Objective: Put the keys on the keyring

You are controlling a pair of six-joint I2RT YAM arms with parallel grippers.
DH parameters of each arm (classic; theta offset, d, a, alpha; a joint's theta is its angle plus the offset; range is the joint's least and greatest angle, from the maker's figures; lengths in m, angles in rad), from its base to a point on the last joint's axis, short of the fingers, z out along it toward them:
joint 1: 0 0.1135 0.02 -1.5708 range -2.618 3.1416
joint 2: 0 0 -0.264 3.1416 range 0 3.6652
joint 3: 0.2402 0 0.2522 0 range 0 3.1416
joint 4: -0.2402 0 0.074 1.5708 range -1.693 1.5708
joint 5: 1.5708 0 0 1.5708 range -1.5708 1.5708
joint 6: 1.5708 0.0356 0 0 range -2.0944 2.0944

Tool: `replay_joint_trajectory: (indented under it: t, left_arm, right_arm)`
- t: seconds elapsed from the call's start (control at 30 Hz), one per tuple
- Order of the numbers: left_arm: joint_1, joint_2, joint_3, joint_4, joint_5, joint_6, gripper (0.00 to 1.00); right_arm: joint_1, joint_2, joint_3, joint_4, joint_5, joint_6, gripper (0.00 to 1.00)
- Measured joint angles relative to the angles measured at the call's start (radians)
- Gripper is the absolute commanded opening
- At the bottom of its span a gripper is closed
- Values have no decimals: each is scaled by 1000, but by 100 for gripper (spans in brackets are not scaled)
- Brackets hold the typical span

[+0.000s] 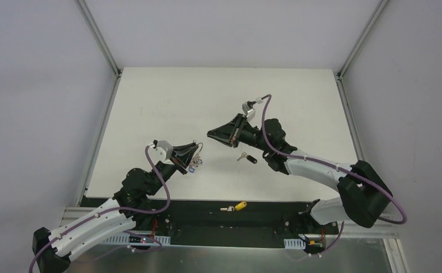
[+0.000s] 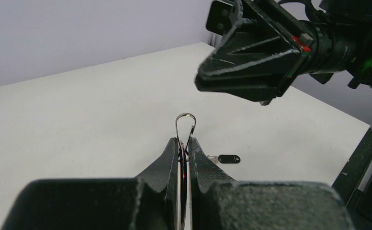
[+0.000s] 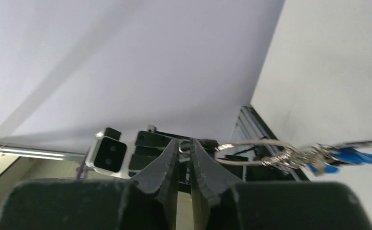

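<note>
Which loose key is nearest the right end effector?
The black-headed key, on the white tabletop; the yellow-headed key lies farther off, on the dark strip.

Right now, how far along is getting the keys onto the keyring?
Done: neither loose key is on yet. In hand: the left fingers pinch the keyring, blue tags hanging from it; the right fingers sit near it, holding no key. Still to do: the black-headed key lies on the table, the yellow-headed key on the black strip; both unthreaded.
</note>
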Motion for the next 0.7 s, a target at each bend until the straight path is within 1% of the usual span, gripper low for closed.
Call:
replay_joint_trajectory:
  t: [0.07,0.13,0.23,0.33,0.47,0.6,0.7]
  left_arm:
    - [0,-7,0,-3,-9,0,0]
    - [0,-11,0,-5,-21,0,0]
    - [0,-10,0,-11,-24,0,0]
    - [0,-7,0,-11,-25,0,0]
    - [0,-6,0,-11,-26,0,0]
    - [0,0,0,-11,-27,0,0]
    - [0,11,0,-13,-31,-1,0]
  right_arm:
    - [-19,-55,-47,-54,-3,-36,30]
    - [-32,-109,-76,-133,-3,-85,35]
    - [-37,-213,-94,-320,-2,-194,42]
    - [-36,-320,-95,-513,0,-317,45]
    - [-35,-425,-89,-760,0,-459,49]
    - [-12,-456,-76,-957,3,-547,54]
    - [60,-455,-72,-1086,31,-586,56]
